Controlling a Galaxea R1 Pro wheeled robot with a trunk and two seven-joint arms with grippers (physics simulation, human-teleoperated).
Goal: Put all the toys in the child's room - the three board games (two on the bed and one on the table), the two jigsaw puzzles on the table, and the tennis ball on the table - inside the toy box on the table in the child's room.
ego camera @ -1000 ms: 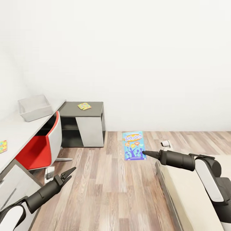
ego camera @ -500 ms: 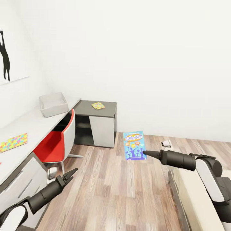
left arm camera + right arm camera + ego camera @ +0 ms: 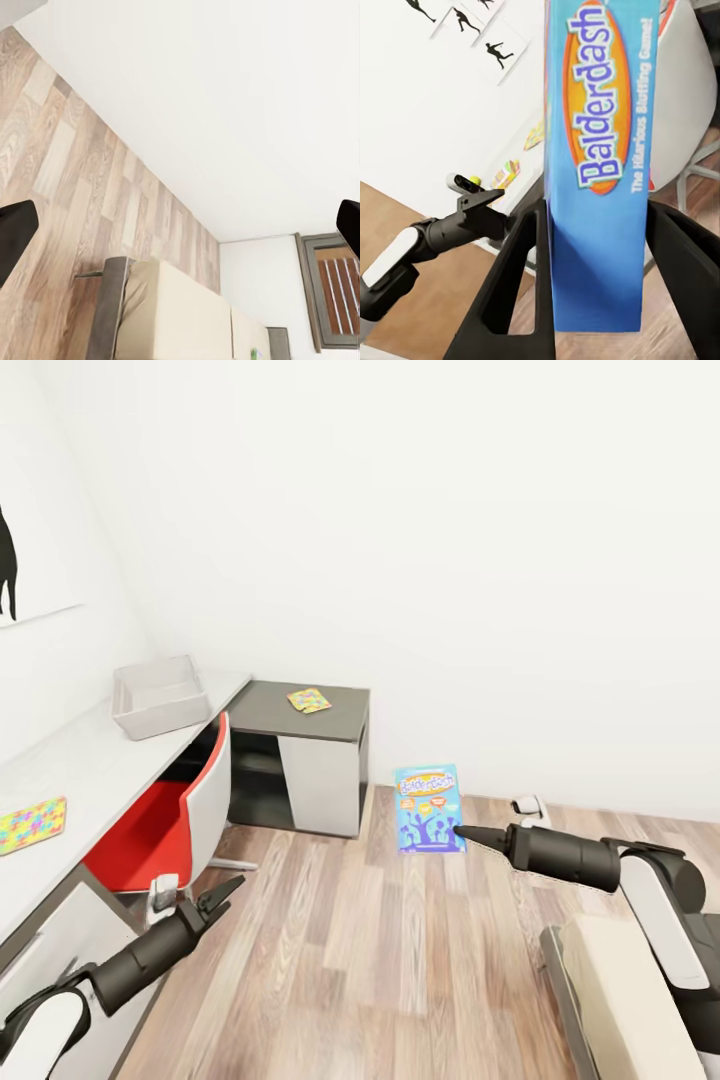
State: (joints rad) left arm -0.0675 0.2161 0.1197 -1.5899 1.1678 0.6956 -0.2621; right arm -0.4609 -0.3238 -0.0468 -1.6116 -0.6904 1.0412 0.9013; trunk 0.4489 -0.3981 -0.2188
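My right gripper (image 3: pixel 466 833) is shut on the blue board game (image 3: pixel 430 809), holding it upright above the wood floor; the right wrist view shows the box (image 3: pixel 598 165) clamped between both fingers. The light grey toy box (image 3: pixel 160 696) stands on the pale table (image 3: pixel 95 755) at the left. One jigsaw puzzle (image 3: pixel 309 700) lies on the lower dark wing, another (image 3: pixel 30 825) on the table top near me. A small yellow-green ball (image 3: pixel 475 180) shows beside that puzzle (image 3: pixel 506 173). My left gripper (image 3: pixel 215 897) hangs open and empty by the desk front (image 3: pixel 180 225). A corner of the bed (image 3: pixel 620 1000) is at lower right.
A red and white chair (image 3: pixel 165 805) is tucked under the table between my left arm and the lower wing. White walls close the room behind, with a black silhouette picture (image 3: pixel 8 575) on the left wall. Wood floor (image 3: pixel 380 960) stretches between the desk and the bed.
The whole picture has shifted, so the camera moved: the desk and toy box sit differently in view and the bed has slid lower right. Both arms keep their pose; the blue game stays gripped.
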